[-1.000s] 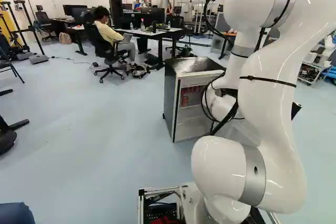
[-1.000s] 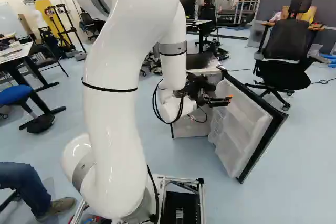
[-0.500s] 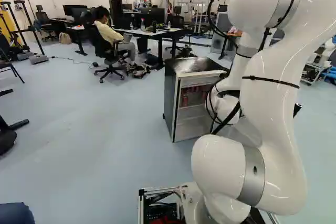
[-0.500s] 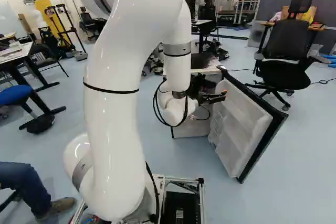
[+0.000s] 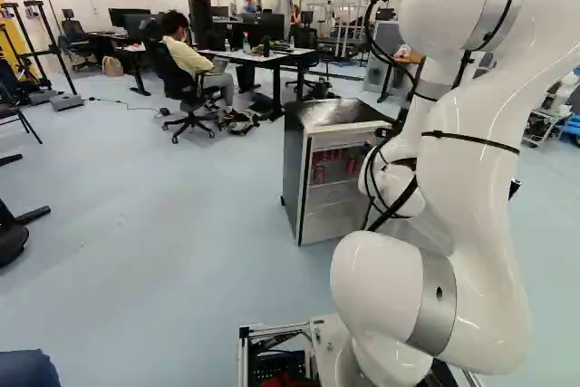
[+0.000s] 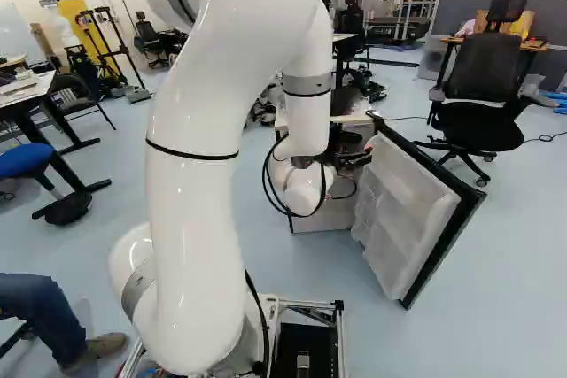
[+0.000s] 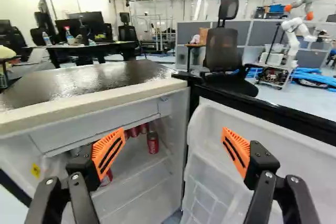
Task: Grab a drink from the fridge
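Wrist (image 6: 305, 189) has turned toward the fridge (image 5: 294, 165), its pincer (image 6: 359, 158) spread wide.

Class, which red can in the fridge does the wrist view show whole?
The can nearest the open door; every other is partly hidden, one of them by the hand.

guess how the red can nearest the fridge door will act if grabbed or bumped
The can looks metal, so probably fairly stiff, though a hard squeeze might dent it. Its smooth, round side could be a bit slippery. It stands upright, taller than wide, so a high bump would likely tip it and might set it rolling.
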Controlling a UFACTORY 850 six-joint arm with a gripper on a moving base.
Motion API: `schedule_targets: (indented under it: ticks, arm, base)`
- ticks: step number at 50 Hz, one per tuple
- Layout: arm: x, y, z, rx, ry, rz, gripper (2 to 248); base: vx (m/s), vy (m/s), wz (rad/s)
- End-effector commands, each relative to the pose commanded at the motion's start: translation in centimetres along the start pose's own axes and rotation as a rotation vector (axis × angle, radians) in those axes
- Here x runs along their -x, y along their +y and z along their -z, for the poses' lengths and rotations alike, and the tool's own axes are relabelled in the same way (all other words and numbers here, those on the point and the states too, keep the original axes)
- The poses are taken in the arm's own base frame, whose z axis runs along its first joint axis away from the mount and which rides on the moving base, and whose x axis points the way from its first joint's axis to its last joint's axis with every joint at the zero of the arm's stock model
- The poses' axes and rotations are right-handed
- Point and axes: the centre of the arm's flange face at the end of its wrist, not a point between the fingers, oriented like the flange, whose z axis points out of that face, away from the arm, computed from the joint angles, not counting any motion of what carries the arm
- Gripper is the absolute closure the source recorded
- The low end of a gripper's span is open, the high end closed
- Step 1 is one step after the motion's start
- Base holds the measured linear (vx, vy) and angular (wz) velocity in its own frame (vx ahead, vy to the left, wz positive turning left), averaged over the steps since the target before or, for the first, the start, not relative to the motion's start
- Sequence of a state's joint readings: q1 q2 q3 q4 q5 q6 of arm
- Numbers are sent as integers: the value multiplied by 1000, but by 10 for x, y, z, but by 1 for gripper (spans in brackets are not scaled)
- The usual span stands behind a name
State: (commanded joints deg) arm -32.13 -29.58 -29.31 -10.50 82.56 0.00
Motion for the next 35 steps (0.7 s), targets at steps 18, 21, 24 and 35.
schedule_targets:
  ticks: [18,21,24,35]
  arm:
    - [24,-15,-2,-186,-94,20,3]
    - [28,-18,-2,-217,-113,24,3]
    - [33,-20,-2,-247,-134,29,3]
    - [51,-25,-3,-306,-216,40,3]
  base:
    - [0,0,0]
    - [0,0,0]
    - [0,0,0]
    - [0,0,0]
